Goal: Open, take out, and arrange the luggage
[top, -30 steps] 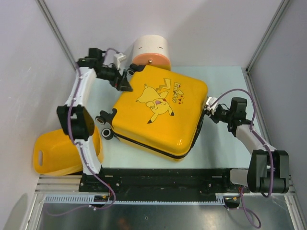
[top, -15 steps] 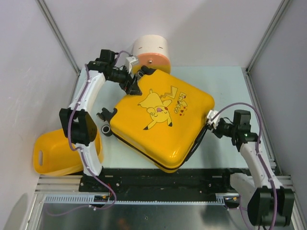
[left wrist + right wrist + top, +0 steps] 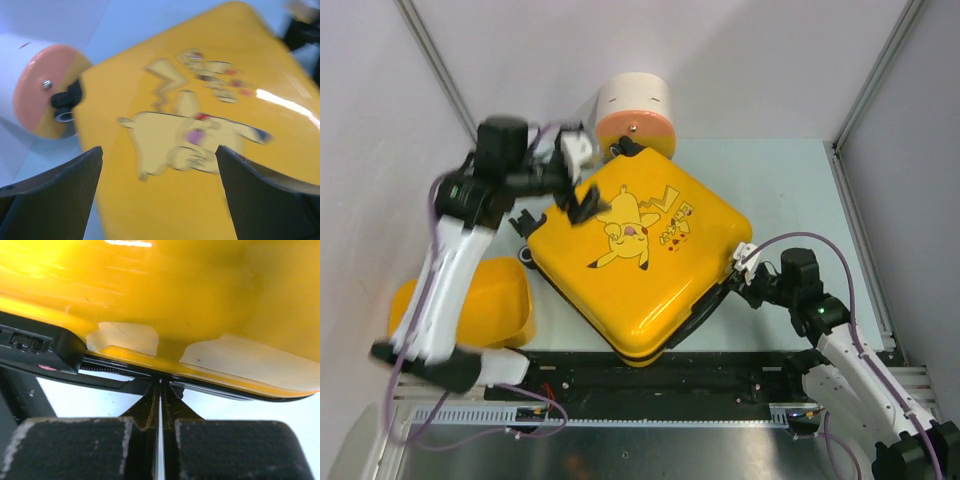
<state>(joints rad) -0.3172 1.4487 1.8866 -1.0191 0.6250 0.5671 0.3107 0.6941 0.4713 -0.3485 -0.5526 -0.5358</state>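
Both arms are built of white links joined by black, rounded joint housings. The left arm [image 3: 445, 280] is smeared by blur; the right arm [image 3: 865, 365] is seen sharply. Purple cables [image 3: 798, 238] are looped along both. A small white block [image 3: 742, 253] is fitted at each wrist. The left gripper [image 3: 160, 195] is ended by dark, wedge-shaped fingers [image 3: 55, 195]. The right gripper [image 3: 160, 440] is faced with rough black pads [image 3: 65, 450], greyed at the edges.

Bright, even light; glare on the luggage [image 3: 638, 255], left arm [image 3: 448, 258] motion-blurred.
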